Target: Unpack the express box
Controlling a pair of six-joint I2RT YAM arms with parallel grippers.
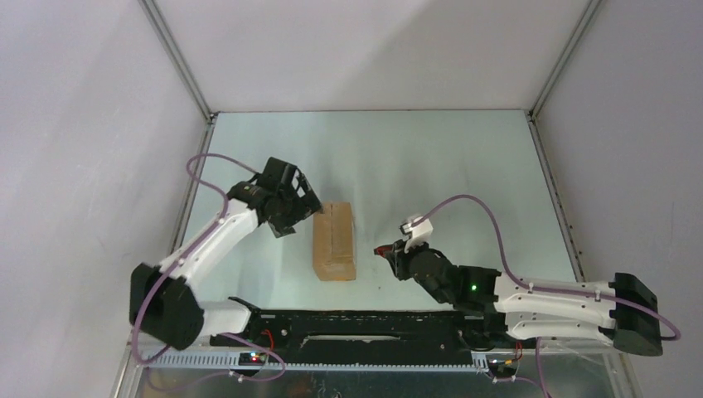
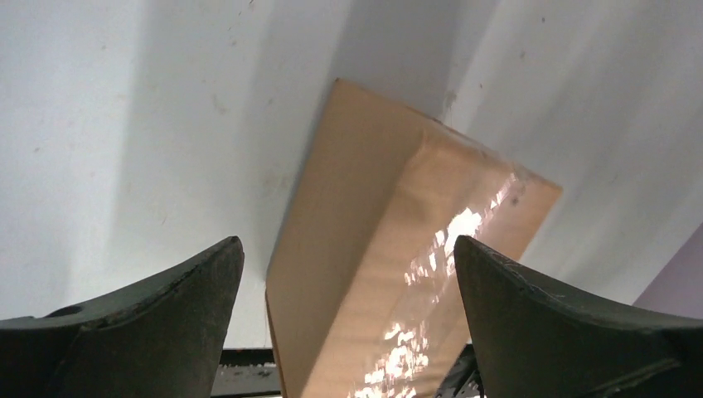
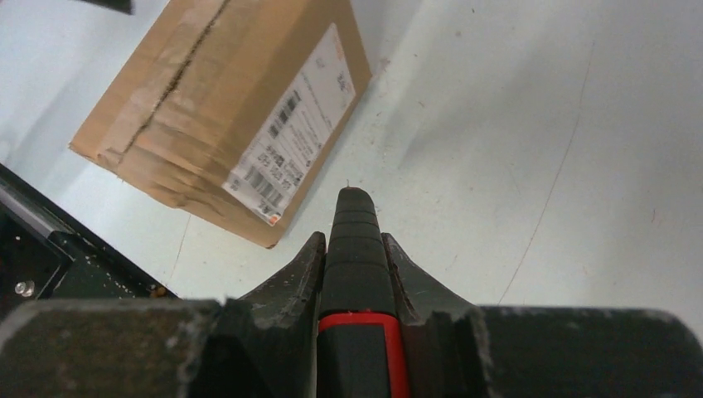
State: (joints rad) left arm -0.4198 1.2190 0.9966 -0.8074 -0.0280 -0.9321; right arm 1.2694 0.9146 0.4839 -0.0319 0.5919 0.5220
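Spread wide at the left gripper [image 2: 348, 249], holding nothing, framing one end of the express box [image 1: 334, 241]. Clamped tight at the right gripper [image 3: 352, 240] around a red-and-black utility knife [image 3: 356, 282]. Lies flat mid-table [image 1: 431, 166] between both grippers, taped seam up, label facing right. Probably light, stiff cardboard, with glossy tape likely to be slippery. Best pinched across the narrow width, on bare side walls.

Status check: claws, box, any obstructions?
Left claw open, beside express box. Right claw shut on utility knife. Box flat on table, flaps closed. Nothing blocking.
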